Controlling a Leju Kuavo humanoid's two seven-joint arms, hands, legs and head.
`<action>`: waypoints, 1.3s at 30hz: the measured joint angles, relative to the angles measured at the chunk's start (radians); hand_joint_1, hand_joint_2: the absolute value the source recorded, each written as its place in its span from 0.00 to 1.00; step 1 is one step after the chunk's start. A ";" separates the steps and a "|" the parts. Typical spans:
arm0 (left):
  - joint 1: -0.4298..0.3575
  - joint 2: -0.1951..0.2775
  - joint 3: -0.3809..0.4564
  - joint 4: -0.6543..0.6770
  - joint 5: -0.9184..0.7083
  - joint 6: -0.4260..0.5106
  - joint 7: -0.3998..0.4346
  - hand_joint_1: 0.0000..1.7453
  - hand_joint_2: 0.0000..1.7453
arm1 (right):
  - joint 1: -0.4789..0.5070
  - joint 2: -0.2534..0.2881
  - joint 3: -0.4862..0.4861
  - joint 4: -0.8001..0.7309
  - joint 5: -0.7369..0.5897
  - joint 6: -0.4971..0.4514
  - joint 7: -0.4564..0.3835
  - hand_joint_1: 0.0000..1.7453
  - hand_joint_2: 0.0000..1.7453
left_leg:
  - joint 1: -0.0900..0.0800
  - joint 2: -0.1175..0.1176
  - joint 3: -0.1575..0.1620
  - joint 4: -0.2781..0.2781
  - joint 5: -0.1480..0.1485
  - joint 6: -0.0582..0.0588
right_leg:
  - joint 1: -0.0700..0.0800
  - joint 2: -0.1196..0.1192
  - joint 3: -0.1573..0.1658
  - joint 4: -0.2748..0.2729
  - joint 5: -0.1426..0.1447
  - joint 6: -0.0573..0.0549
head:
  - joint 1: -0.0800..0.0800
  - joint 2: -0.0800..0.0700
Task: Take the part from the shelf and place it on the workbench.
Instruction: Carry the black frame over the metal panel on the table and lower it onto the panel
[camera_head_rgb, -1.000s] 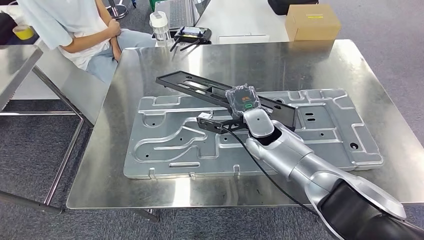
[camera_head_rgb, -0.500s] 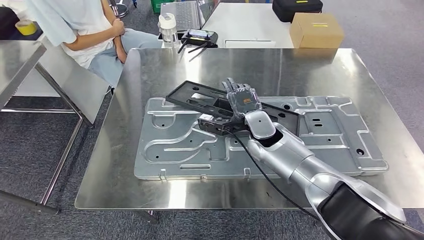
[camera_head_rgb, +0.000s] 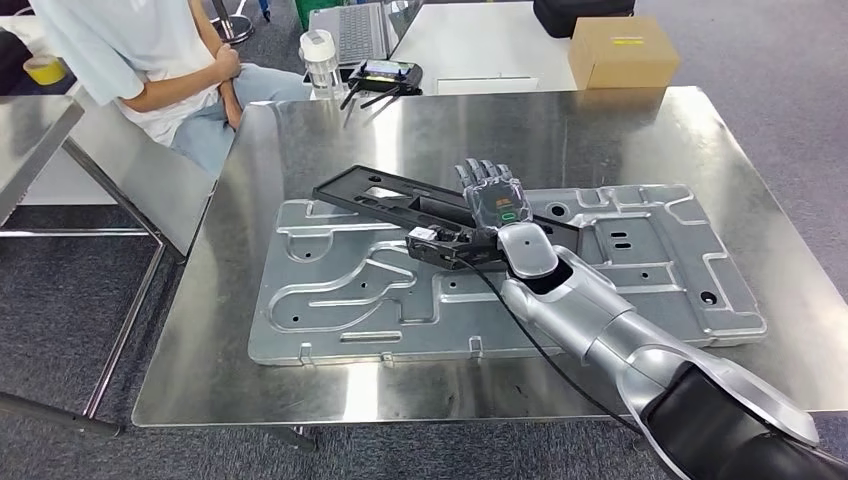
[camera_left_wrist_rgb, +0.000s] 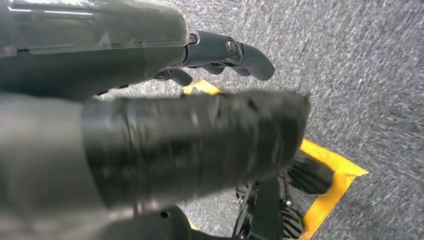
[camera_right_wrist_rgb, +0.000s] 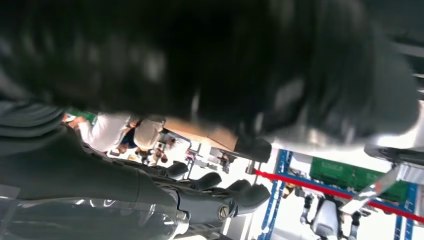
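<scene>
The long black part lies slanted across the big silver stamped plate on the steel workbench. My right hand is over the part's middle with its fingers stretched out flat across it. In the right wrist view the fingers and the dark thumb stand apart, with only the room showing between them. My left hand hangs over grey carpet holding nothing, its fingers loosely bent.
A seated person is at the workbench's far left corner. Behind the workbench stand a bottle, a laptop, a black controller and a cardboard box. Another steel table is at the left.
The camera has shifted a little. The part's raised far end has come down onto the plate, and my right hand's fingers have straightened out over it.
</scene>
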 joint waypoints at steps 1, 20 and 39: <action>0.000 0.000 0.000 0.000 0.000 -0.001 0.002 0.00 0.00 | 0.001 0.000 0.000 0.000 0.000 0.001 0.000 0.00 0.00 | 0.001 0.000 -0.025 0.063 -0.035 -0.005 | 0.000 0.000 -0.001 0.000 0.001 -0.002 | -0.002 0.000; -0.004 0.000 0.000 0.000 -0.009 -0.002 0.022 0.00 0.00 | 0.004 -0.010 0.000 -0.006 0.019 0.025 0.010 0.00 0.00 | -0.007 0.004 0.018 -0.105 0.099 0.055 | 0.004 -0.002 -0.075 0.250 -0.151 0.042 | 0.010 0.000; -0.003 -0.001 0.000 0.001 -0.010 -0.007 0.027 0.00 0.00 | -0.010 -0.010 0.000 -0.037 0.030 0.038 0.020 0.00 0.00 | 0.013 -0.001 -0.001 0.094 0.000 -0.021 | -0.001 -0.006 -0.039 -0.018 0.045 -0.001 | 0.001 0.000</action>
